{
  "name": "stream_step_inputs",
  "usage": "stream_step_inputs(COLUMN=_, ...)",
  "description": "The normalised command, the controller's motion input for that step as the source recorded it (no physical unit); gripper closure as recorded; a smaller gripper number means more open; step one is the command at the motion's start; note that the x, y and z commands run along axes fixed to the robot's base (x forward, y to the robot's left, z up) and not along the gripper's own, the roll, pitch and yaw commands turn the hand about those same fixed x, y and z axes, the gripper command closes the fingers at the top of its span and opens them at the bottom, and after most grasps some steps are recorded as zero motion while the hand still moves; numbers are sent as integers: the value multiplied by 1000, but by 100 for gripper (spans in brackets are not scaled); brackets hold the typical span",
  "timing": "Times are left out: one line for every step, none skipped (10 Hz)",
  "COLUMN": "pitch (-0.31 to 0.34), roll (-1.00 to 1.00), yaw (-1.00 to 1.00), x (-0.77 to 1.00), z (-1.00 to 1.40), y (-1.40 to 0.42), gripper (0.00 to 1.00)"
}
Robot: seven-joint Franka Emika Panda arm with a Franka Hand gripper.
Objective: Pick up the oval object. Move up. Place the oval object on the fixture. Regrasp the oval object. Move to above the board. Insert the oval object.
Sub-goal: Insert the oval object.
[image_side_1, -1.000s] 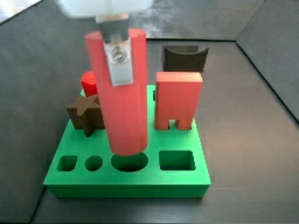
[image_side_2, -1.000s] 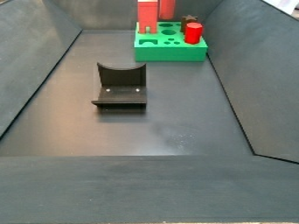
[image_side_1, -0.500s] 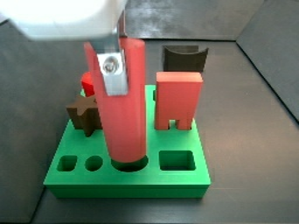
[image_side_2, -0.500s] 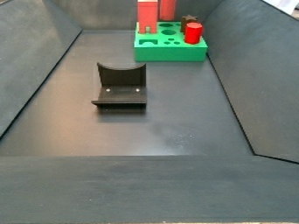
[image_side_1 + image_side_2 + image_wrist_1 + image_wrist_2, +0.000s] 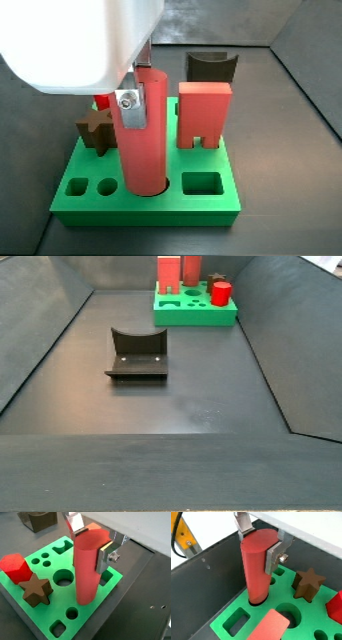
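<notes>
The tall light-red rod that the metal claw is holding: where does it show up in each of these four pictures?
Wrist view: the oval object stands centre, gripper clamping its top.
Wrist view: centre, the oval object entering the board.
Side view: centre-left, beside the red arch block.
Side view: top centre, small.
Shared landmark: the green board.

Dark grey floor, sloping walls

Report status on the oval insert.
Gripper over the board, shut on the oval object. Oval object upright, lower end in its hole. Nothing blocking.
</notes>
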Motion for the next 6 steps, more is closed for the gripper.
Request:
stream_step_inputs(pitch=0, roll=121, yaw=-69, x=26, z=-374, y=-9, gripper=100)
stream_step_inputs(pitch=14, roll=83, yaw=0, x=229, z=-309, y=0, gripper=100)
stream_step_inputs(pitch=20, roll=23, yaw=71, x=311, z=-329, y=80, gripper=100)
stream_step_inputs(pitch=21, roll=0, yaw=103, x=334, z=-220, y=109, gripper=100)
stream_step_inputs(pitch=0, roll=44, yaw=0, x=177, z=-374, y=0, gripper=100)
stream_step_inputs(pitch=14, roll=420, yaw=120, x=223, z=-471, y=-283, gripper=100)
